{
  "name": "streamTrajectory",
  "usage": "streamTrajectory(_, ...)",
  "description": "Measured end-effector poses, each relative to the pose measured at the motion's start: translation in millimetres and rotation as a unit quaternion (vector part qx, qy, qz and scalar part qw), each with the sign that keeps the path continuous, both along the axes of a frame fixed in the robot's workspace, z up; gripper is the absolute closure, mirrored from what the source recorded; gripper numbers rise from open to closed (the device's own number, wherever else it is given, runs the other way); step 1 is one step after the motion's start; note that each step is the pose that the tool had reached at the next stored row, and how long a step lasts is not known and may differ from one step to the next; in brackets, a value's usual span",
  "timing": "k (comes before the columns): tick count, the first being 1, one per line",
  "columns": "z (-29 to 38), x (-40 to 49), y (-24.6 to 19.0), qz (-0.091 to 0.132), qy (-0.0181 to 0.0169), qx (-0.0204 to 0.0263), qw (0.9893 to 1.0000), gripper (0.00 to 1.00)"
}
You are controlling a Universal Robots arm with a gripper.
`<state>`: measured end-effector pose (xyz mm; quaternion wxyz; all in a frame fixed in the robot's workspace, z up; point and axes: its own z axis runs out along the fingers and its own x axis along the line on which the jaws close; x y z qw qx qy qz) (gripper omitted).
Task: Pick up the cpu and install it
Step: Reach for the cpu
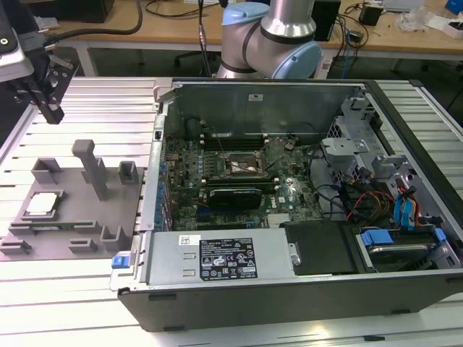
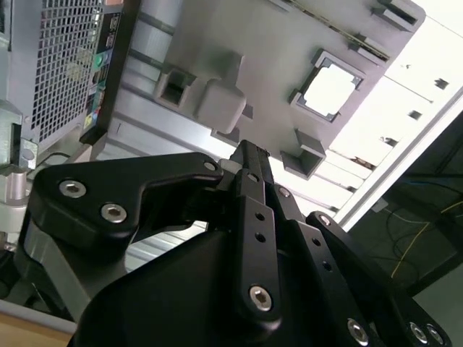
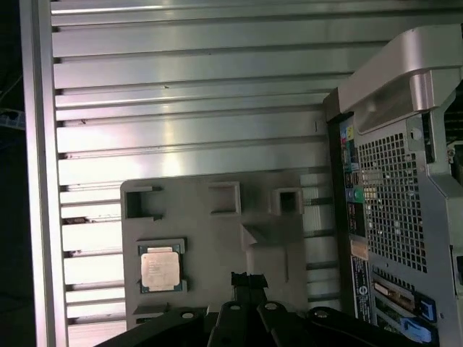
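At the exterior view's left, the gripper (image 1: 52,110) hangs pinched together, holding nothing, well apart from the cpu (image 1: 42,203) sitting in its gray tray (image 1: 76,217).

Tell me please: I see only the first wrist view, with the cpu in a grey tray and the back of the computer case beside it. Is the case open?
Observer: Yes. In the exterior view the computer case lies on its side with the top open, and the socket shows inside.
Operator: Is something in the socket?
Observer: I cannot tell; a long dark card lies right beside it, on the near side in that view.
Operator: Where is the hand?
Observer: The hand hangs in the air over the table, apart from the tray; the cpu lies in its pocket, untouched.
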<state>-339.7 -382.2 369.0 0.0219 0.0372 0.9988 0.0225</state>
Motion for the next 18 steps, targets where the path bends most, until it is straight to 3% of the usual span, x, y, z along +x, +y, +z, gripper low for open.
streamTrajectory(6, -4.3, -7.3, 0.0, 0.000, 0.0000, 0.0000, 1.0000, 0.89)
streamTrajectory(12, -15.6, -18.7, 0.0, 0.000, 0.0001, 0.0000, 1.0000, 0.89)
streamTrajectory(18, -23.3, -24.2, 0.0, 0.000, 0.0000, 0.0000, 1.0000, 0.89)
